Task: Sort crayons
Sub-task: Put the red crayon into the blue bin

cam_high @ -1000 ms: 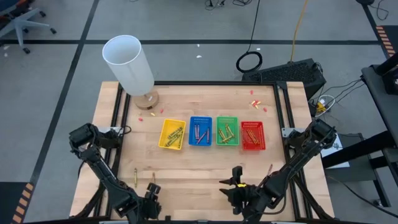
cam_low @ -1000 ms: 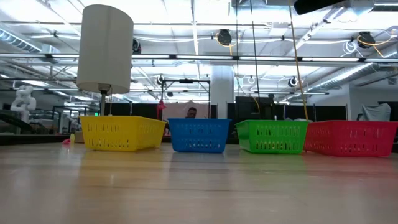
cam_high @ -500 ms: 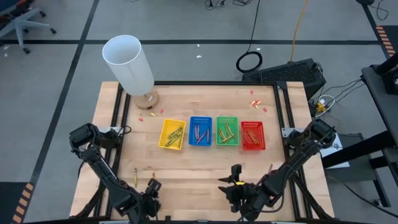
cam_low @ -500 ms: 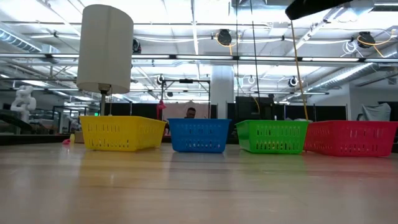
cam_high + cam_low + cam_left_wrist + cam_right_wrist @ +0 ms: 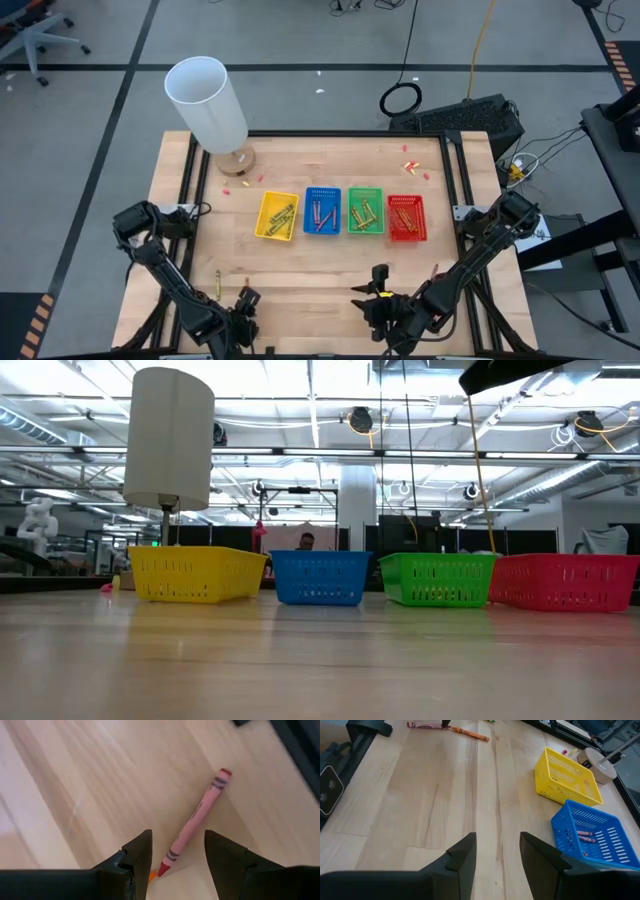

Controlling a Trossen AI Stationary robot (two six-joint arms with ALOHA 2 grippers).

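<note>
A pink-red crayon point(image 5: 196, 818) lies flat on the wood near the table's near left edge, and an orange tip point(image 5: 151, 876) shows beside its lower end. My left gripper point(image 5: 177, 862) hangs open over it, pointing steeply down, one finger on either side of that end without touching. It shows at the near edge in the high view too point(image 5: 245, 300). My right gripper point(image 5: 497, 855) stands open over bare wood near the near edge point(image 5: 376, 287). Several sorted crayons lie in the yellow point(image 5: 277, 215), blue point(image 5: 322, 211), green point(image 5: 365, 211) and red point(image 5: 406, 217) trays.
The four trays stand in a row across the table's middle. A white cylinder point(image 5: 205, 100) on a round wooden base point(image 5: 237, 160) stands at the far left. An olive-yellow crayon point(image 5: 217, 284) lies left of my left gripper. Small pink scraps point(image 5: 410, 165) lie at the far right.
My left gripper has come down a little toward the pink-red crayon and rolled slightly about its own line. Its fingers stand as wide as before. The crayons and trays have stayed put.
</note>
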